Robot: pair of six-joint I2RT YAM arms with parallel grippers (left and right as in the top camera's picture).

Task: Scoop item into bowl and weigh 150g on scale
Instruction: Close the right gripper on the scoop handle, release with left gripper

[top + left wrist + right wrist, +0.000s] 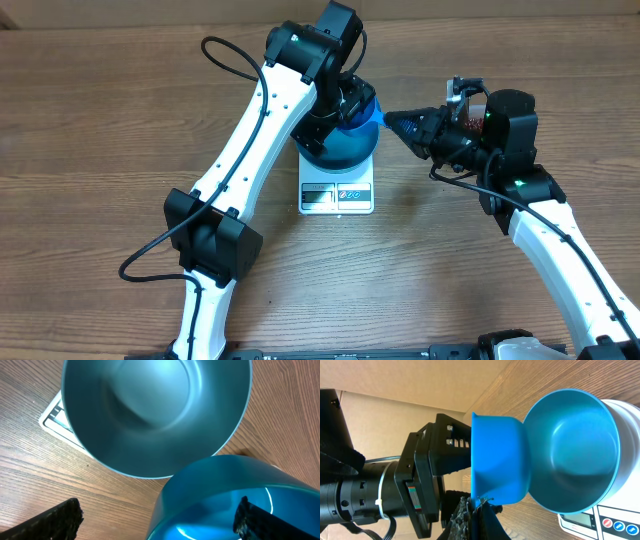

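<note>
beans: red ones show in a container just behind the right gripper, and the scoop (497,457) looks empty.

bowl (350,145): sits on the scale (337,192), covering its rear part. the inside is smooth and empty. the display is free of the bowl but too small to read.

scoop: held in the air above the bowl by the right gripper.

right gripper (475,510): clamped tight on the scoop's handle.

left gripper (152,520): fingers (55,520) spread wide above the bowl, gripping nothing. the scoop's round body lies between them in its view.

step in hand (judged): handover of the scoop from the left gripper to the right, with the task near its start.

next move: lift the left arm clear, then take the scoop to the beans.
</note>
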